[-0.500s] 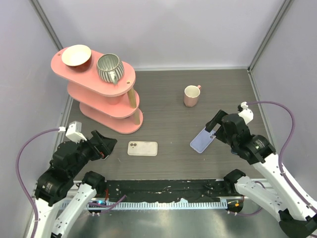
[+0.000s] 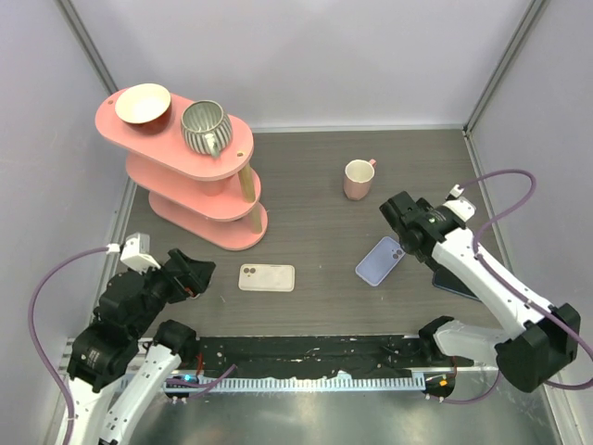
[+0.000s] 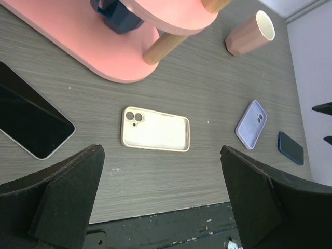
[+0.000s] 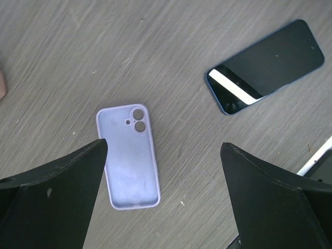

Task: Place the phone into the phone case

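Right tool (image 4: 162, 145) and left tool (image 3: 161, 149) hang empty, jaws apart. The blue phone (image 4: 264, 67) lies flat at upper right of the right wrist view, apart from the lilac phone case (image 4: 127, 161). Lying so flat, it may skid when pinched.

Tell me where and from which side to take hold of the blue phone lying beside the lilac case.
Grip the blue phone across its two long edges, near the middle, coming straight down from above. It lies flat on the table, so only its thin sides offer purchase. Its narrow width probably suits the open right tool better than its length.
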Controlling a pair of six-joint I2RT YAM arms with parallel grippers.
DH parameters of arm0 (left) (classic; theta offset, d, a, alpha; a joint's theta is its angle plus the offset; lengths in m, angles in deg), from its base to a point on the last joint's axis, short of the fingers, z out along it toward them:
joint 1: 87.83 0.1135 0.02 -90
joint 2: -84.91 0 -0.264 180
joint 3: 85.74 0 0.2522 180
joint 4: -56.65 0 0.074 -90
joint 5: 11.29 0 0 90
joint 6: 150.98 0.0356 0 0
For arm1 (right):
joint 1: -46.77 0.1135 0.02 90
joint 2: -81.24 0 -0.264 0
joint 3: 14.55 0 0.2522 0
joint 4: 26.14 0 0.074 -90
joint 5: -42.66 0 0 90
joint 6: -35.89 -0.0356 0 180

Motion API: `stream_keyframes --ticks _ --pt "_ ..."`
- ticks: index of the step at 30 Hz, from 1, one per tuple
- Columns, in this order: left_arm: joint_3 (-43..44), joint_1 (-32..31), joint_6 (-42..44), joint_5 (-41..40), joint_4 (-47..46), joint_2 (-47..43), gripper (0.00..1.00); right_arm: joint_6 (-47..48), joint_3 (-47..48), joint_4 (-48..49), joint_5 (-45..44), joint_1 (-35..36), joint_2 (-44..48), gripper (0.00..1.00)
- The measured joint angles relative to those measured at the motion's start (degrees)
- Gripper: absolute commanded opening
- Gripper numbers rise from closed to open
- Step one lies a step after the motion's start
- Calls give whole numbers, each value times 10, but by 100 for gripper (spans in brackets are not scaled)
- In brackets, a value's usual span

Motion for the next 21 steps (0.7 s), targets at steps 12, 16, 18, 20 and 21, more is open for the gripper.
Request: stream_keyframes --ticks 12,16,18,20,21 --pt "19 0 22 -38 -6 19 100 -91 5 -32 2 -218 -118 96" --pt "8 0 28 -38 -14 26 100 -151 -5 -30 -3 -262 -118 97" --pt "8 0 29 -39 -14 27 100 -192 -24 -28 -4 -271 -104 96" --pt "8 0 29 -40 -16 26 100 -233 -46 -30 -3 -282 -95 96" --pt "8 0 29 -40 -16 26 100 -250 -53 -31 -2 -291 -95 97"
